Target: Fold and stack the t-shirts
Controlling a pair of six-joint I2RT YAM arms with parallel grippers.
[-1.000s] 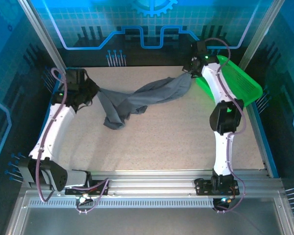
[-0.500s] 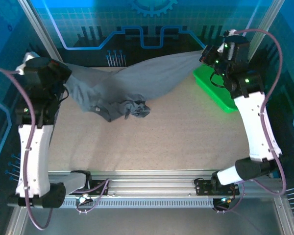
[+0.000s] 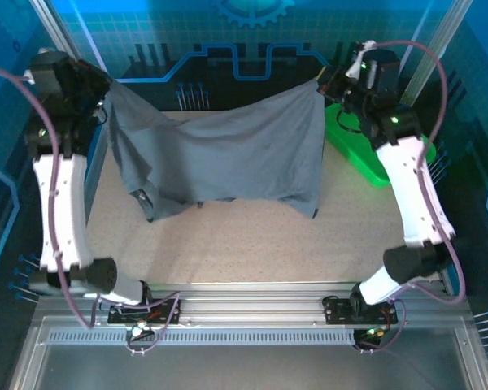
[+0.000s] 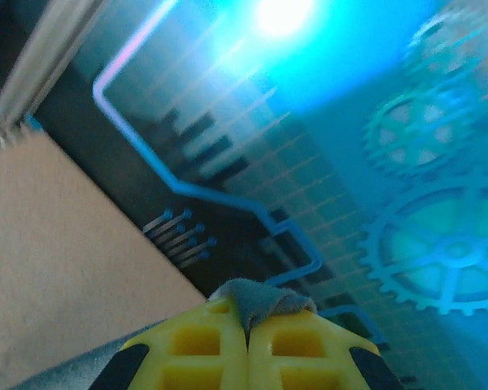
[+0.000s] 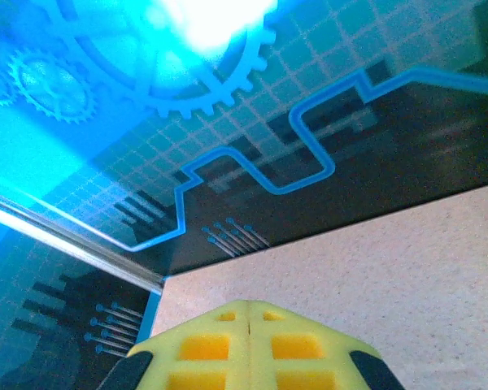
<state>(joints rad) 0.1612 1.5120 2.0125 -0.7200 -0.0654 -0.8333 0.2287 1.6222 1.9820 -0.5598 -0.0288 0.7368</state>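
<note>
A dark slate-grey t-shirt (image 3: 228, 154) hangs spread like a curtain between my two raised arms, its lower edge just above or brushing the table. My left gripper (image 3: 107, 91) is shut on its upper left corner. In the left wrist view the yellow fingers (image 4: 248, 307) meet with a tuft of grey cloth (image 4: 268, 296) pinched between their tips. My right gripper (image 3: 324, 84) is shut on the upper right corner. The right wrist view has its yellow fingers (image 5: 250, 307) pressed together, with the cloth hidden below them.
A bright green basket (image 3: 366, 154) lies tilted at the back right, just under my right forearm. The speckled beige table (image 3: 268, 244) lies bare in front of the hanging shirt. A blue patterned wall (image 3: 244, 41) closes the back, and metal posts stand at the corners.
Both arms have risen and drawn apart. The shirt, bunched on the table a second ago, now hangs flat and spread between the two grippers.
</note>
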